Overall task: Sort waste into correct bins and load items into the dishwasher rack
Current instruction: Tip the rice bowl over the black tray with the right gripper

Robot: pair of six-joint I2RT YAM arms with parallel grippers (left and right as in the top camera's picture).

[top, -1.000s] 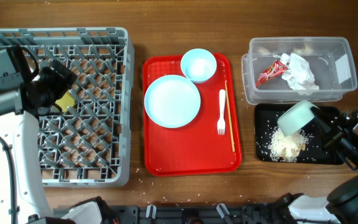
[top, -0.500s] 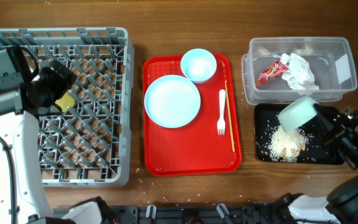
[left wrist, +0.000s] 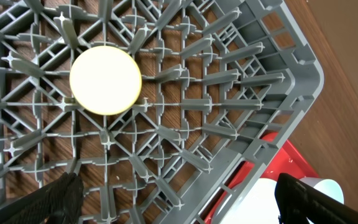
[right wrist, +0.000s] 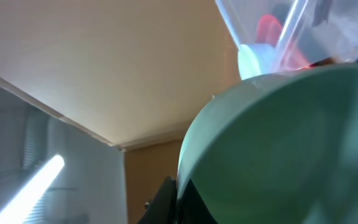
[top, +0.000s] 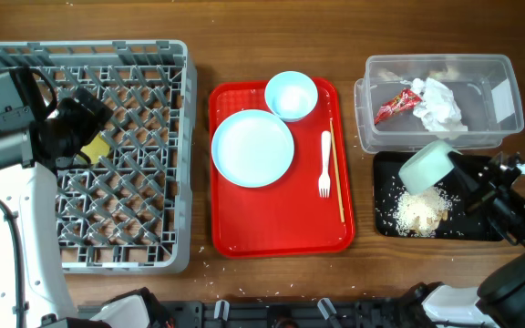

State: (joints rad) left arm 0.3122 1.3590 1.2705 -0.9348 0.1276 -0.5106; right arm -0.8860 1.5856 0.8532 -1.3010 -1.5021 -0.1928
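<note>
Pale blue-green bowl (top: 427, 167) is leaning over shallow black rectangular tray (top: 386, 196), clenched by right gripper (top: 460, 175). Left gripper (top: 80, 126) is hovering released above grey pegged rack (top: 153, 182).

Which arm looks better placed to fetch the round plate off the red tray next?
Probably the left. Its jaws stand open and empty over the rack, right beside the red tray, yellow cup already set down. The right's jaws are shut on a bowl tipped over the black tray.
</note>
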